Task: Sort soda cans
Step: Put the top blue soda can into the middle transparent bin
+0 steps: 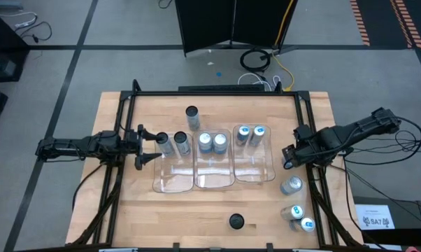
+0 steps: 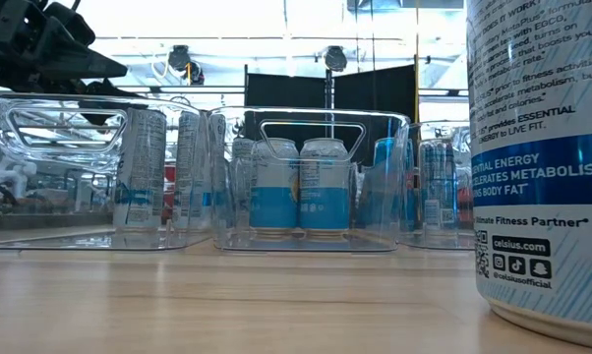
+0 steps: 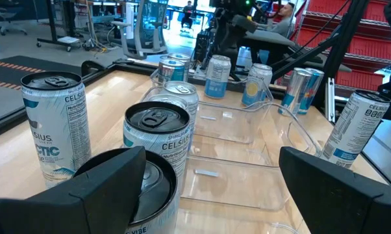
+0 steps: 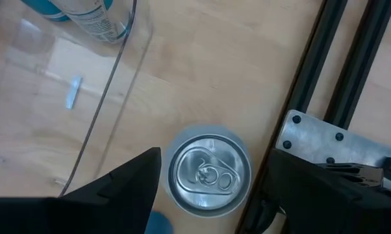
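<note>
My left gripper [image 1: 149, 145] hovers with jaws released beside two dark-topped cans [image 1: 173, 144] at the left tray [image 1: 173, 183]. The middle tray [image 1: 215, 180] holds two silver-topped cans [image 1: 212, 142]; the right tray [image 1: 256, 173] holds two blue-topped cans [image 1: 250, 134]. My right gripper [image 4: 212, 175] straddles a silver can [image 4: 208, 170] on the counter [image 1: 196, 217], jaws apart, beside the black frame rail [image 4: 341, 58].

Left pincer [image 1: 149, 145] agape; right pincer [image 1: 289, 157] parted, pointing down.
</note>
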Controlling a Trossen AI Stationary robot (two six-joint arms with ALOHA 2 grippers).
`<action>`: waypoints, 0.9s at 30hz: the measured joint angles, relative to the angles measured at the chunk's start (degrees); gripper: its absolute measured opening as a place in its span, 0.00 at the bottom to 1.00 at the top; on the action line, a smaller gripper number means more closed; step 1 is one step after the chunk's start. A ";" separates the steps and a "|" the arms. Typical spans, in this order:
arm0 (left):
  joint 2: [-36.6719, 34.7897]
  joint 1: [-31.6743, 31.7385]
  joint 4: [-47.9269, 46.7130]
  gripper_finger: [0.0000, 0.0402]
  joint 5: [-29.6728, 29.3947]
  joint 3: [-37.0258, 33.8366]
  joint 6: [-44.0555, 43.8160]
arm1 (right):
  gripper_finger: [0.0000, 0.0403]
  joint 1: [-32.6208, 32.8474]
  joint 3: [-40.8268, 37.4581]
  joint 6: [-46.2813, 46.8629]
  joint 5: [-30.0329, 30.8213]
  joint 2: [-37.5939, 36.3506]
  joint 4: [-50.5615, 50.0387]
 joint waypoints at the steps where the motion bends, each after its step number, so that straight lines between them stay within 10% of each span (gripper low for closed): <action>1: 0.00 0.00 0.00 0.90 0.00 -0.01 -0.02 | 0.70 0.00 0.00 0.00 0.00 -0.21 0.12; 13: 0.00 0.00 0.00 0.90 0.00 0.01 0.00 | 0.92 0.00 0.02 -1.86 -0.51 -0.53 2.16; 27: 0.00 0.00 0.00 0.90 0.00 0.01 -0.02 | 0.93 -1.33 0.04 -15.22 -3.34 -0.51 4.01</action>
